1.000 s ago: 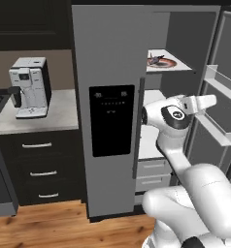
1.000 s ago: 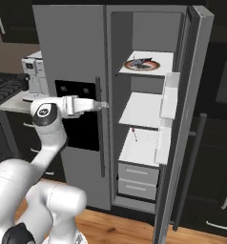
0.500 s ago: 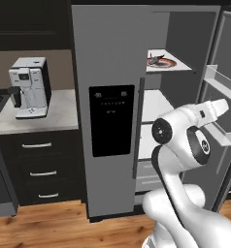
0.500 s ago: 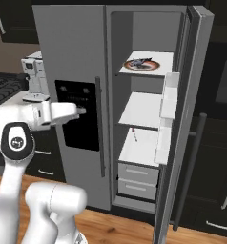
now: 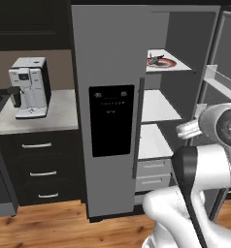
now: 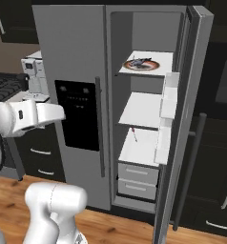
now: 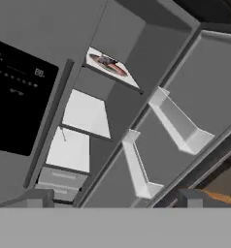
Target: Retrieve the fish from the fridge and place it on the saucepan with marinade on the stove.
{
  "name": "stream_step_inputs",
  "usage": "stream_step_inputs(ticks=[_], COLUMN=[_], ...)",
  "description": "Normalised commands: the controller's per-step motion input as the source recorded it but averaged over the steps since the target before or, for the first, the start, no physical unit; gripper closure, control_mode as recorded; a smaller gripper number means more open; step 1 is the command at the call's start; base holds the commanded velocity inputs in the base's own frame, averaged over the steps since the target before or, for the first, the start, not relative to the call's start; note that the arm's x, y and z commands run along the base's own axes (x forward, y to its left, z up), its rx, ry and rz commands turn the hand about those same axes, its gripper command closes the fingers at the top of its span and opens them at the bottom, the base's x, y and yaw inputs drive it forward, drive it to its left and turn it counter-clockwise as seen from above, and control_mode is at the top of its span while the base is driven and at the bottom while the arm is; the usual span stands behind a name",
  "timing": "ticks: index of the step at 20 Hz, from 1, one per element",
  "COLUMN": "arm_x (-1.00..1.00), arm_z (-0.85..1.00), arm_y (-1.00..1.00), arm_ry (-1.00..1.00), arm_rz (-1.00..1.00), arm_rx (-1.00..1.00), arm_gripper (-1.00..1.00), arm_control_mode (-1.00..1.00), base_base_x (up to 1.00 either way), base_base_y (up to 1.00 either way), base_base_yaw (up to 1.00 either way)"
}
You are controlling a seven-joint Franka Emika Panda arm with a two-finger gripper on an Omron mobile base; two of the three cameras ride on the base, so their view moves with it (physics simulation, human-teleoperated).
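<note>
- I see a white-and-black coffee machine (image 5: pixel 29 87) upright on a light grey countertop (image 5: pixel 54 114), near the back wall.
- Dark base cabinet under that counter: three drawers (image 5: pixel 37 169) stacked, each with a silver bar handle.
- Dark upper cabinet (image 5: pixel 25 24) above the counter, brown backsplash between them.
- Round red-rimmed plate (image 6: pixel 141 64) lies flat on a high white shelf.
- Wood plank floor (image 5: pixel 49 230) in front of the cabinets.
- Right base view: more dark cabinetry (image 6: pixel 220 157) at far right, silver handles low on it.
</note>
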Motion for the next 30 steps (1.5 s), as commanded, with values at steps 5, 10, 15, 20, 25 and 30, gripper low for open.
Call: stream_step_inputs(ticks=[5,10,15,20,25,30], arm_x=[-0.20,0.16,0.20,0.12,0.00,0.00], arm_z=[-0.72,-0.51,-0.14,-0.06,0.00,0.00], arm_y=[0.01,0.00,0.00,0.00,0.00,0.00], arm_ry=[-0.07,-0.08,-0.06,-0.03,0.00,0.00], arm_rz=[0.45,0.26,0.09,0.01,0.00,0.00], arm_rx=[0.21,0.02,0.02,0.00,0.00,0.00], arm_gripper=[-1.00,-1.00,-1.00,-1.00,-1.00,-1.00], arm_control_mode=[-1.00,-1.00,-1.00,1.00,1.00,1.00], base_base_x=[0.00,0.00,0.00,0.06,0.32,0.28], base_base_y=[0.00,0.00,0.00,0.00,-0.01,-0.25], base_base_yaw=[0.00,0.00,0.00,0.00,0.00,0.00])
